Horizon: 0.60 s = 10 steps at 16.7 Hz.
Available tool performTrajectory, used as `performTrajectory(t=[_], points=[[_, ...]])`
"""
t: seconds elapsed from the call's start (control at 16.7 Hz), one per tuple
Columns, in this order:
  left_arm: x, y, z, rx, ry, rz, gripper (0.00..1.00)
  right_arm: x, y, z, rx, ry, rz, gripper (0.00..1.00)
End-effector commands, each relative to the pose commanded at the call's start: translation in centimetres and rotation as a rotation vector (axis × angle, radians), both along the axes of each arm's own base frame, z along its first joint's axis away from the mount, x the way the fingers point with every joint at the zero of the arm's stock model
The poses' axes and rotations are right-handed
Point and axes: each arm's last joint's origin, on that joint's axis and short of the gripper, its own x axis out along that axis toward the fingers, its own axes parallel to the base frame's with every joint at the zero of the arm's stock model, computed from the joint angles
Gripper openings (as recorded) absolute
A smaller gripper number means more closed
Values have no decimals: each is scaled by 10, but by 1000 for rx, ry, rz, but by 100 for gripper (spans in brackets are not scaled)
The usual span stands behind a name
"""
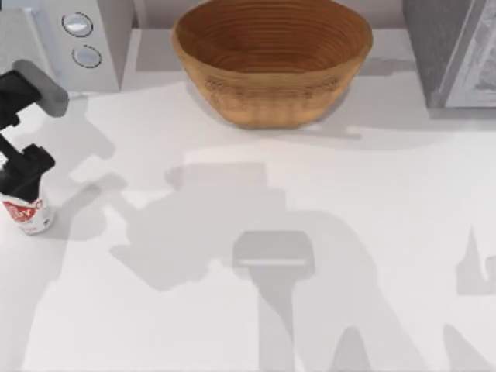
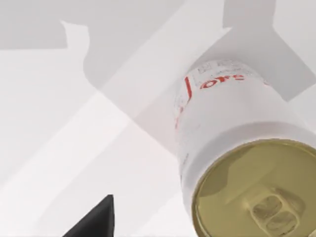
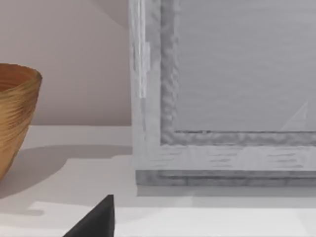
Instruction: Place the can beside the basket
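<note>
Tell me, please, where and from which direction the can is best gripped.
Grip the can around its white side wall, coming from above. It stands upright at the table's left edge, and the left gripper is right above it; the round wall suits two fingers.

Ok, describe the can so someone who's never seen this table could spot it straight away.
Start from the big wicker basket at the table's far edge, then go to the table's left edge, nearer the camera. There, under the left gripper, stands the can: small, white, with red lettering and a dull gold top, far smaller than the basket.
</note>
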Motion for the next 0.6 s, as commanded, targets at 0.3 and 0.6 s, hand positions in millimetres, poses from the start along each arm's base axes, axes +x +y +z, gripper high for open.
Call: performTrajectory(t=[0.3,0.6], points=[[1,0,-43,0,-9,0,100,0,0,0,0,0,0,100],[0,0,-47,0,-6,0,92,0,0,0,0,0,0,100]])
